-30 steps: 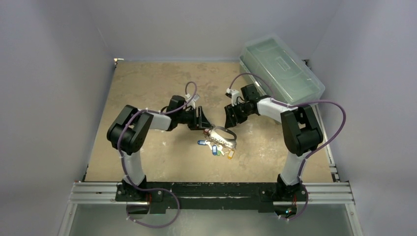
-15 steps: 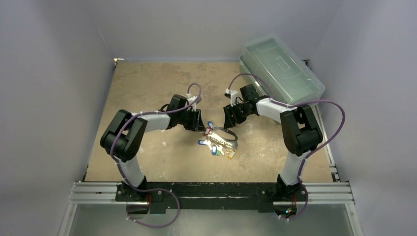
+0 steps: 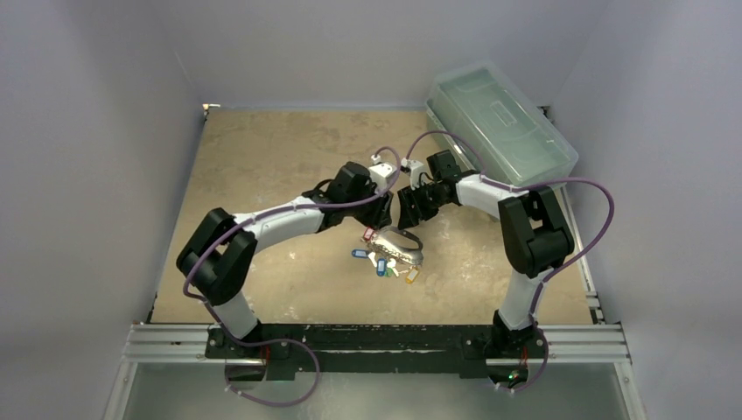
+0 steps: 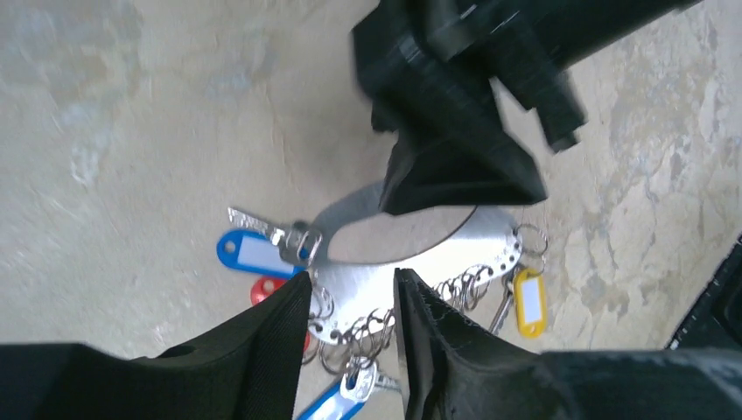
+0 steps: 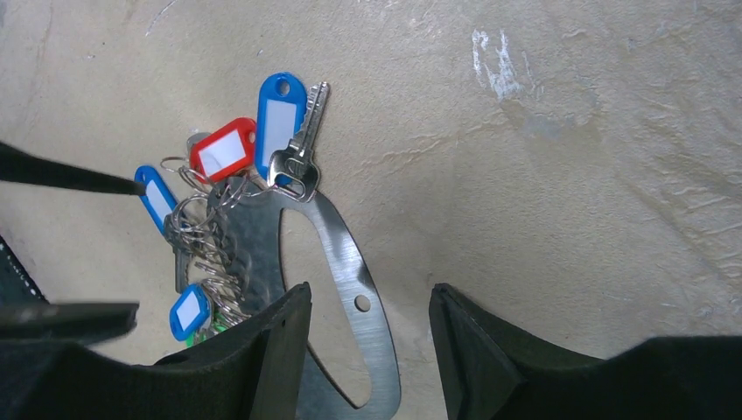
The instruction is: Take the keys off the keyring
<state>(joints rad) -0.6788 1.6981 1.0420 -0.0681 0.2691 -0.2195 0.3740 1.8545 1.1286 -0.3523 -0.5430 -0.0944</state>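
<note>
The keyring (image 3: 399, 242) lies flat on the tan table, a silver arched plate with a flat base. The keys (image 3: 382, 263) hang from small rings along its base, with blue, red, green and yellow tags. My left gripper (image 3: 383, 213) is open. In the left wrist view it (image 4: 350, 287) hovers over the ring-lined base (image 4: 420, 262), near a blue tag (image 4: 249, 254) and a yellow tag (image 4: 528, 302). My right gripper (image 3: 405, 214) is open. In the right wrist view it (image 5: 367, 302) straddles the arch (image 5: 337, 249) without clamping it. Blue and red tags (image 5: 223, 150) lie beyond.
A clear lidded plastic box (image 3: 500, 122) stands at the back right. Grey walls enclose the table on three sides. A metal rail (image 3: 376, 341) runs along the near edge. The two gripper heads sit close together over the keyring.
My left arm has lifted and turned its gripper, keeping it beside the right gripper over the keyring. The right arm and keyring have barely moved.
</note>
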